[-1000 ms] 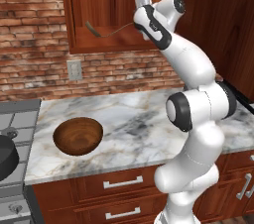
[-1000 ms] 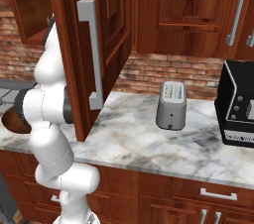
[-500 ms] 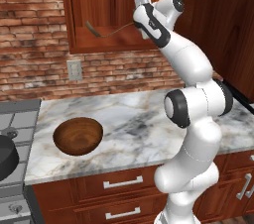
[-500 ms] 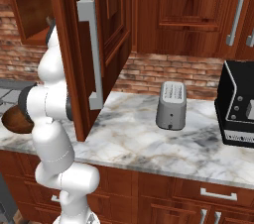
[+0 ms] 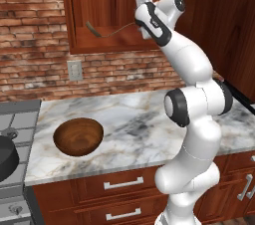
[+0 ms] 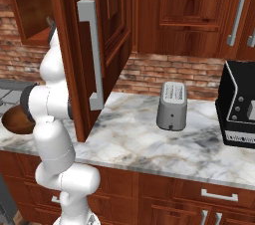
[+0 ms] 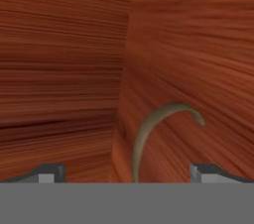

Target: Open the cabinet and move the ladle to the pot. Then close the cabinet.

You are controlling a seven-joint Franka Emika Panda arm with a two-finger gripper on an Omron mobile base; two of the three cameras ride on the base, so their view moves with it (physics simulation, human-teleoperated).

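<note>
Reaching into the open cabinet [image 5: 99,20], the gripper [image 5: 142,10] sits at the handle end of the ladle [image 5: 107,31], which lies on the cabinet shelf. The pot [image 5: 6,157] stands on the stove at lower left, beside the wooden bowl [image 5: 78,136].

Right base view: the cabinet door [image 6: 94,45] stands swung open.

Hand view: fingers [image 7: 47,173] spread wide; the ladle handle [image 7: 154,129] curves between them, ungripped.

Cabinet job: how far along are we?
Done: cabinet door stands open. In hand: the open gripper is at the ladle's handle end inside the cabinet, with the handle between its fingertips, not yet gripped. Left: grasp it, carry it to the pot, shut the door.
</note>
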